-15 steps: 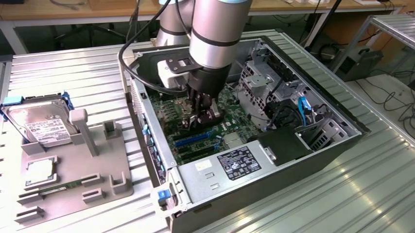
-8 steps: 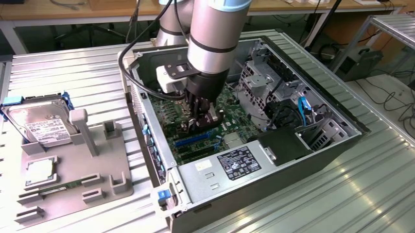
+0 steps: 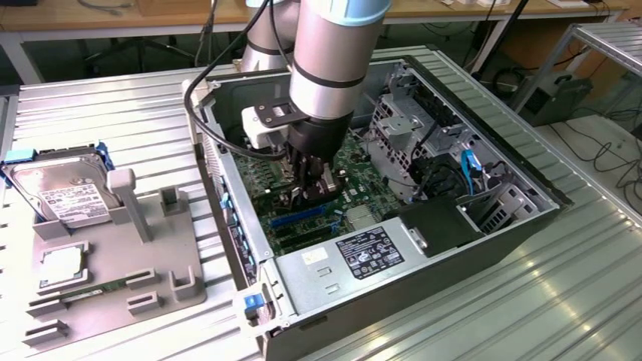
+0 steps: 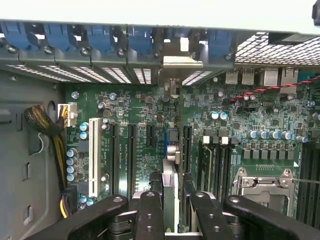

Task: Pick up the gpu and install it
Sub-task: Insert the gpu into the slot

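Note:
The gpu [image 4: 170,187] shows edge-on in the wrist view, as a thin grey card standing upright over the green motherboard [image 4: 140,112]. Its pale metal bracket [image 4: 182,61] sits against the slot openings in the case's rear wall. My gripper [image 4: 175,220] is shut on the card, with one black finger [image 4: 150,215] on each side of it. The card's lower edge lines up with the blue expansion slot [image 4: 166,142]; whether it is seated I cannot tell. In the exterior view my gripper [image 3: 309,197] reaches down inside the open computer case [image 3: 501,226], just above the blue slots [image 3: 297,219].
Beside the card are a white slot [image 4: 93,155], black slots and the processor socket [image 4: 265,185]. The power supply [image 3: 351,256] and a drive cage [image 3: 401,128] crowd the case. On the exterior view's left, a grey fixture [image 3: 150,278] holds a hard drive [image 3: 60,192] and a memory stick [image 3: 95,289].

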You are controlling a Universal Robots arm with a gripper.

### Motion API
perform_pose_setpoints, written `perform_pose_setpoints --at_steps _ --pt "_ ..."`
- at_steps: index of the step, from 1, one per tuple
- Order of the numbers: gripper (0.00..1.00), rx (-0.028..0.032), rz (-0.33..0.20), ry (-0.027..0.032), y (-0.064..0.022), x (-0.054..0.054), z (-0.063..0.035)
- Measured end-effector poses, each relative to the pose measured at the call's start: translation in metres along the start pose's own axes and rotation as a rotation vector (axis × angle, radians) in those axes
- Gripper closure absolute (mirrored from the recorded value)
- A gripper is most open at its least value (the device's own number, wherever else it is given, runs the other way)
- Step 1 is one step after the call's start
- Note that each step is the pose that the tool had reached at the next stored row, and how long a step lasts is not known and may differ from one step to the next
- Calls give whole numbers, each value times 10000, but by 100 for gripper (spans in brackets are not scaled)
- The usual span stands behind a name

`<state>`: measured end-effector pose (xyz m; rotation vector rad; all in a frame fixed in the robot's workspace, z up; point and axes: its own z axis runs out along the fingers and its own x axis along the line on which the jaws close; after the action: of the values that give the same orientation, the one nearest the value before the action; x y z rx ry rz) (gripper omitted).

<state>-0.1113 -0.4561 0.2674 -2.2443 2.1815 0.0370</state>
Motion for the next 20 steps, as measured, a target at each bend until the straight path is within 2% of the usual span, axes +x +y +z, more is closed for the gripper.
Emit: perform_pose_setpoints --at_steps 7,20 --pt "74 3 169 32 22 7 34" --pt "74 7 307 35 43 21 48"
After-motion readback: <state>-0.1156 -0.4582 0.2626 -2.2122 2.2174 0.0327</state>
